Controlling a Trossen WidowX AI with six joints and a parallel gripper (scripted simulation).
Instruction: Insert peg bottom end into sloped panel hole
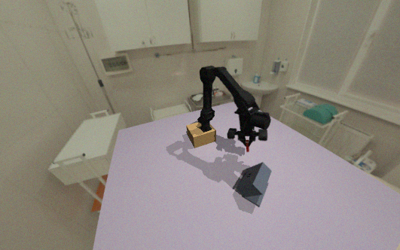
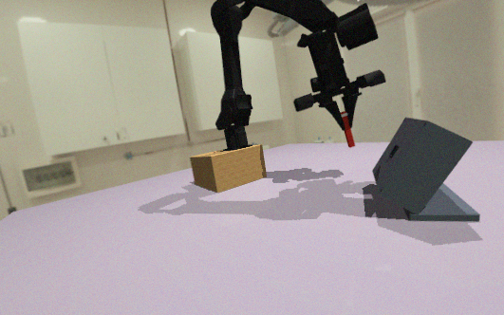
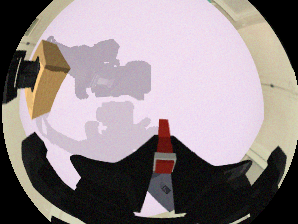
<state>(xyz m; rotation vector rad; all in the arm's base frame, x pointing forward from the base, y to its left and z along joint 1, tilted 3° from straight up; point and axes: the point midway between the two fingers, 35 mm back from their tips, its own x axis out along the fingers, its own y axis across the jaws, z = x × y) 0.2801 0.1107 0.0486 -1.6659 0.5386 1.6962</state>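
My gripper [image 1: 247, 143] [image 2: 346, 125] [image 3: 163, 139] is shut on the red peg [image 1: 247, 148] [image 2: 349, 138] [image 3: 163, 128], which has a light grey band near its top. The peg hangs in the air, its bottom end tilted a little toward the panel. The dark grey sloped panel [image 1: 251, 181] [image 2: 422, 161] [image 3: 158, 186] stands on its base, in front of and lower than the peg. Its hole [image 2: 393, 152] [image 3: 165, 189] shows as a small dark opening with flat sides. The peg and the panel are apart. The peg's cross-section looks flat-sided in the wrist view.
A wooden box [image 1: 203, 140] [image 2: 237, 168] [image 3: 49, 82] surrounds the arm's base, left of the gripper in the top and exterior views. The panel's base plate [image 2: 451, 209] lies flat on the lilac table [image 1: 158, 211] [image 2: 185, 266]. The arm's shadow falls between box and panel.
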